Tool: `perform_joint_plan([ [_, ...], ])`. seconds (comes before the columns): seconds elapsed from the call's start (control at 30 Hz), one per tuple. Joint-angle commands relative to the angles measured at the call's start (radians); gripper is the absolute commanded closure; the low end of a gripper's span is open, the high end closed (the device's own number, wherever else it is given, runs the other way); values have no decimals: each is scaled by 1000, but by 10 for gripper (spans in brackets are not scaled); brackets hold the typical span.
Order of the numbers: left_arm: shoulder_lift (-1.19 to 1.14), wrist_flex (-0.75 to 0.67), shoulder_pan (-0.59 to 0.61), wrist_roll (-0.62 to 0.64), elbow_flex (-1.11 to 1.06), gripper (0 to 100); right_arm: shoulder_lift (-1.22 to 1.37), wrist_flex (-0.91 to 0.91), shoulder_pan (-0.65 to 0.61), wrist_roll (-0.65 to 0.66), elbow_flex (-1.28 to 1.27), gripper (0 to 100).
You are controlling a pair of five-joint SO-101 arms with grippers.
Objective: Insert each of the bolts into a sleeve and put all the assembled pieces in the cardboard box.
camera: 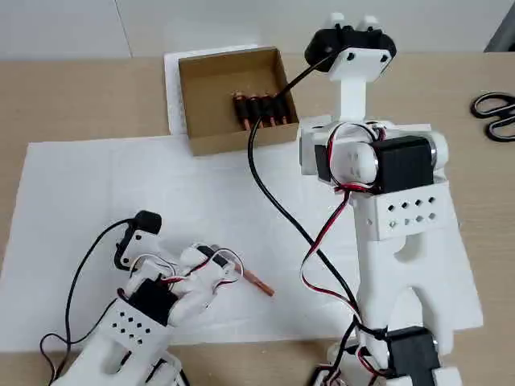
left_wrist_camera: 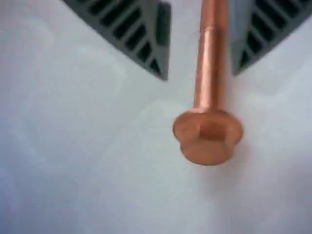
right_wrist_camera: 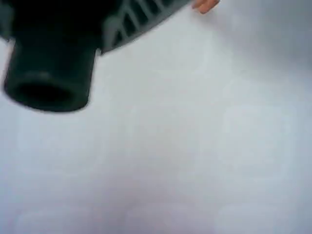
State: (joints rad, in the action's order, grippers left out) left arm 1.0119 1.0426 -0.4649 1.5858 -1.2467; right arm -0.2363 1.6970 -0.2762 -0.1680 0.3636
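Four finished pieces (camera: 261,111) are lying side by side inside the cardboard box (camera: 193,96) at the far side of the table (camera: 80,88). Each one is looking like a bolt pushed into a dark sleeve. So most of the job is looking done.

One more bolt (left_wrist_camera: 210,131) is waiting. It is copper coloured, and it is poking out of the left gripper (left_wrist_camera: 199,73), lying on the white paper (camera: 96,201) and well apart from the box. Its thin end is pointing away from the arm. The pictures are not showing whether the left gripper is squeezing the bolt or just sitting around it.

The right gripper (right_wrist_camera: 97,22) is holding a black sleeve (right_wrist_camera: 48,73) tight, up off the paper. The open end of the sleeve is showing.

The bolt and the sleeve are not joined yet. What is left, it seems, is pushing this bolt into the sleeve and then putting that piece in the box beside the other four.
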Motion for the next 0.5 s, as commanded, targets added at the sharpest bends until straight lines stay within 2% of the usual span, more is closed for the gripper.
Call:
perform_joint_plan([
  [0.0, 2, -52, -8, 3, -12, 919, -33, 1, -4, -11, 46, 995],
  [0.27, -124, -213, -60, 17, -59, 919, -33, -2, -5, -11, 46, 995],
  [0.47, -244, -233, -95, 61, -10, 919, -33, -2, -4, -6, 46, 995],
])
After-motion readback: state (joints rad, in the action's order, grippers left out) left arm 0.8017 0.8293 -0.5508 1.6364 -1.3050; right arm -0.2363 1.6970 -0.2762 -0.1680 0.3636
